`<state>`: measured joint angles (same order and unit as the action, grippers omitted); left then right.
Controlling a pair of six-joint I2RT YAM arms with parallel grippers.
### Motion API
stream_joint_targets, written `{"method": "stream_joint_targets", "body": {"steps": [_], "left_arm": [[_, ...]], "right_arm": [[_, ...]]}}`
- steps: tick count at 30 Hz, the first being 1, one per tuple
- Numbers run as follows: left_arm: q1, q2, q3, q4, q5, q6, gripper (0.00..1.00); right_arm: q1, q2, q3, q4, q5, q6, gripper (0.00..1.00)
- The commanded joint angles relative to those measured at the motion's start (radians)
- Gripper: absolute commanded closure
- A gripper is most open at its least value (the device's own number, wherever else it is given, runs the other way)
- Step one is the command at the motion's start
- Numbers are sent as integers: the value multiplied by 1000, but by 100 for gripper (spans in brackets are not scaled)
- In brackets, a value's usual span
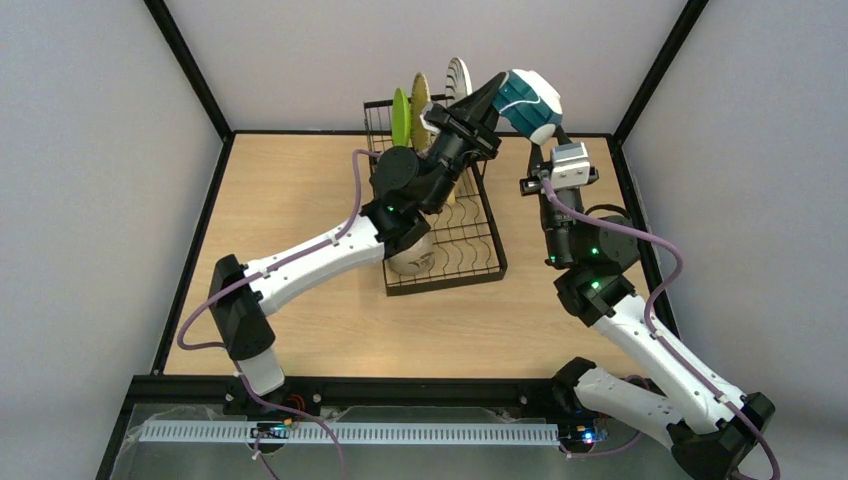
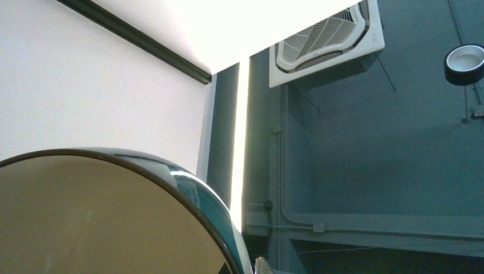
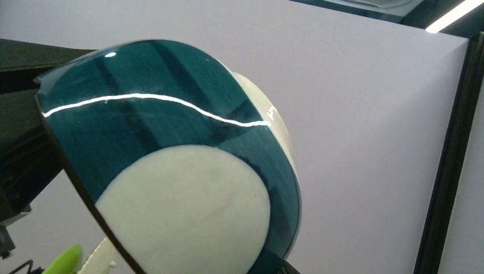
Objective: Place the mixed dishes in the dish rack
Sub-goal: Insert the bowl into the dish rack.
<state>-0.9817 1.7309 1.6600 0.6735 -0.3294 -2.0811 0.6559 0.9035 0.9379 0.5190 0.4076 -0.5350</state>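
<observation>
The blue-patterned bowl (image 1: 528,103), teal and white outside, hangs in the air above the back right of the dish rack (image 1: 478,262). My right gripper (image 1: 542,130) is closing on it from below. The bowl's outside fills the right wrist view (image 3: 171,142). My left gripper (image 1: 494,90) reaches up from the left, its fingers straddling the bowl's rim (image 2: 188,200). One fingertip (image 2: 261,266) lies against the outer wall. The green plate (image 1: 400,118), the bamboo plate (image 1: 420,100) and the striped plate (image 1: 458,78) stand in the rack. The tumbler is not visible.
A pale rounded dish (image 1: 412,258) lies in the rack's near end, partly under my left arm. The left arm's black body (image 3: 17,142) and the green plate's edge (image 3: 63,260) show in the right wrist view. Black frame posts stand at the table's back corners.
</observation>
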Motion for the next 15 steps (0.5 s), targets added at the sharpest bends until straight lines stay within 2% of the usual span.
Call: {"method": "stream_joint_targets", "body": {"steps": [1, 3, 6, 7, 9, 15], "left_arm": [[-32, 11, 42, 3, -5, -131, 98], [-38, 7, 43, -2, -8, -126, 98], [-44, 1, 40, -6, -7, -115, 98], [-46, 0, 39, -9, -5, -113, 98], [-53, -5, 35, -16, -6, -111, 98], [-66, -15, 12, -21, -2, -109, 98]], "right_arm": [[5, -19, -3, 104, 25, -13, 45], [5, -23, -5, 111, 26, -10, 66], [5, -20, 0, 114, 49, -7, 90], [5, -20, 2, 113, 52, -6, 96], [5, -23, 6, 108, 54, -6, 100], [5, -34, 30, 72, 50, 3, 100]]}}
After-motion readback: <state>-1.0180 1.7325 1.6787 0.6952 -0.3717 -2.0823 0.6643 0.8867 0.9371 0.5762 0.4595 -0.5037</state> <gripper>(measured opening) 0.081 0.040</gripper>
